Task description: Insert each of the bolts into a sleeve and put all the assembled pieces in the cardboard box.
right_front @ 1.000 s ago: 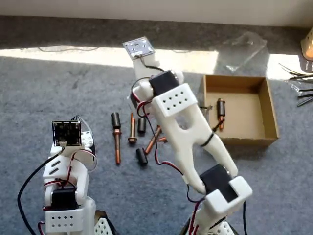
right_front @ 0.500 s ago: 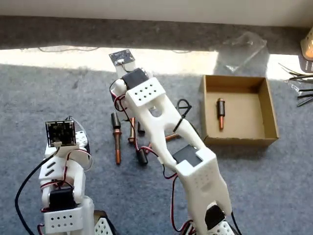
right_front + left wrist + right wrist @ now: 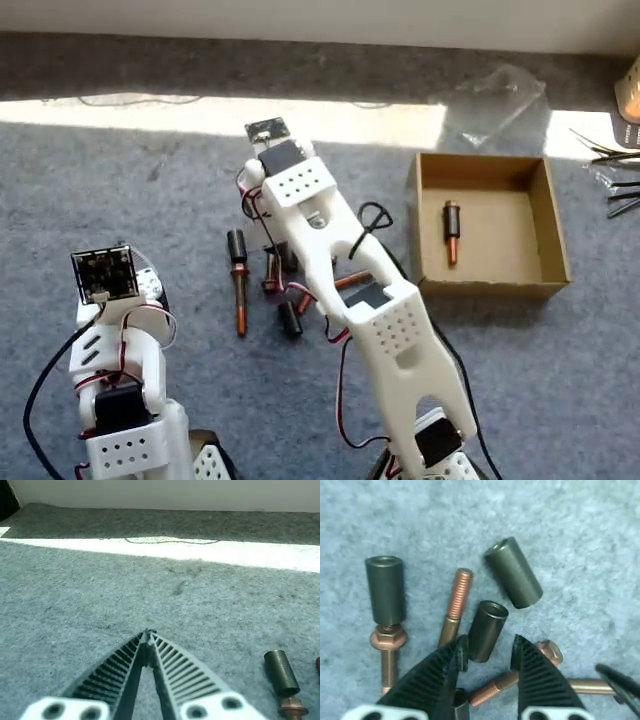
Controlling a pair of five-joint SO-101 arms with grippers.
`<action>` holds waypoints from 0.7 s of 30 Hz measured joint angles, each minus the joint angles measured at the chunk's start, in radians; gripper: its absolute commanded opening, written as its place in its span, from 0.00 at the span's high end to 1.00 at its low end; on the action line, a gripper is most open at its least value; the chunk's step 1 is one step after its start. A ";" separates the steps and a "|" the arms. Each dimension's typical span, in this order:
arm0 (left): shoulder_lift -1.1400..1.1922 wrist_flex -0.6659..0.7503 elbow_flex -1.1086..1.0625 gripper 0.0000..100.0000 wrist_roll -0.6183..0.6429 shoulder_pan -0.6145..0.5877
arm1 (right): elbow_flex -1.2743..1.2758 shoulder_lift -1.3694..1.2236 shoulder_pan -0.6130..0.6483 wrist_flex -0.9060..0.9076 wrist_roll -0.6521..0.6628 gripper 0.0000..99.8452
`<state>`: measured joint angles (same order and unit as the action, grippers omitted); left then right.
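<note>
Currently gripped: nothing; the right gripper (image 3: 490,642) is spread, with one jaw set on either side of a short dark metal sleeve (image 3: 487,630) lying on the grey carpet (image 3: 580,540).
Reason for placement: the sleeve is straddled, judged as preparation for a pick-up so that a bolt can be inserted.
Left gripper (image 3: 148,636): clenched on nothing and parked well above bare carpet, clear of the working area.
Loose parts: a second dark sleeve (image 3: 512,572) and a copper threaded bolt (image 3: 454,605) lie just beside the straddled sleeve.
Assembled pieces: one sleeved copper bolt (image 3: 451,232) lies in the brown cardboard box (image 3: 485,288); a second sleeved bolt (image 3: 238,280) lies on the carpet outside it.
Obscured: in the high view the pile is largely covered by the right arm (image 3: 390,330); the number of loose bolts cannot be established.
</note>
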<state>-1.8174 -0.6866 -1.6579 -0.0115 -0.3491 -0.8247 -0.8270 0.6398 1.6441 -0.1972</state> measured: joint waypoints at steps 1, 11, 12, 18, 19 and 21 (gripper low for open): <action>0.000 0.000 0.000 1.00 0.000 0.000 | -0.003 -0.008 -0.002 0.003 0.000 0.87; 0.000 0.000 0.000 1.00 0.000 0.000 | -0.009 -0.094 -0.005 -0.002 -0.009 0.87; 0.000 0.000 0.000 1.00 0.000 0.000 | -0.009 -0.095 -0.005 -0.006 -0.015 0.87; 0.000 0.000 0.000 1.00 0.000 0.000 | -0.009 -0.095 -0.005 -0.008 -0.058 0.87; 0.000 0.000 0.000 1.00 0.000 0.000 | -0.009 -0.095 -0.005 -0.008 -0.060 0.87; 0.000 0.000 0.000 1.00 0.000 0.000 | -0.009 -0.095 -0.005 -0.008 -0.061 0.90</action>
<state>-1.8174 -0.6866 -1.6579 -0.0115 -0.3491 -0.8339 -0.9221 0.6352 1.6364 -0.2585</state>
